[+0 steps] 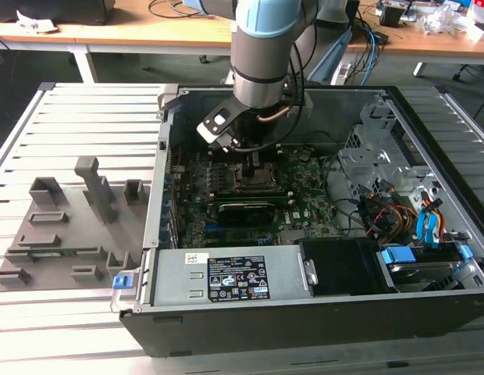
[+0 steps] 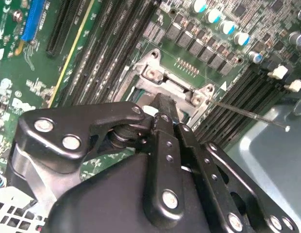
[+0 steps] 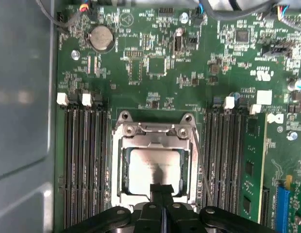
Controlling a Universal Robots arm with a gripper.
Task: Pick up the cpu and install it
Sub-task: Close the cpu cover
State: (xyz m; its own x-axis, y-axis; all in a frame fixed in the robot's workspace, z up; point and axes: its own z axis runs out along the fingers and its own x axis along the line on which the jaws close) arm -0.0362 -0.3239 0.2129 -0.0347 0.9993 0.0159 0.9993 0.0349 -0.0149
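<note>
The cpu [image 3: 150, 167], a small square chip with a silver-grey top, lies flat inside the metal socket frame [image 3: 155, 132] on the green motherboard. My gripper [image 3: 161, 188] hangs right over the chip's edge with its two black fingers pressed together and nothing between them. In the second wrist view the gripper [image 2: 165, 104] points down at the socket frame [image 2: 155, 73], and the thin wire lever [image 2: 247, 115] sticks out to one side. In the exterior view the gripper [image 1: 250, 166] reaches down into the open computer case above the socket frame [image 1: 258, 183].
The computer case wall [image 1: 304, 320] surrounds the board. A power supply [image 1: 226, 277] lies along the front, with drive bays and cables [image 1: 398, 211] at the exterior view's right. Memory slots [image 3: 82, 160] flank the socket. A grey slotted tray [image 1: 62, 234] sits outside at the exterior view's left.
</note>
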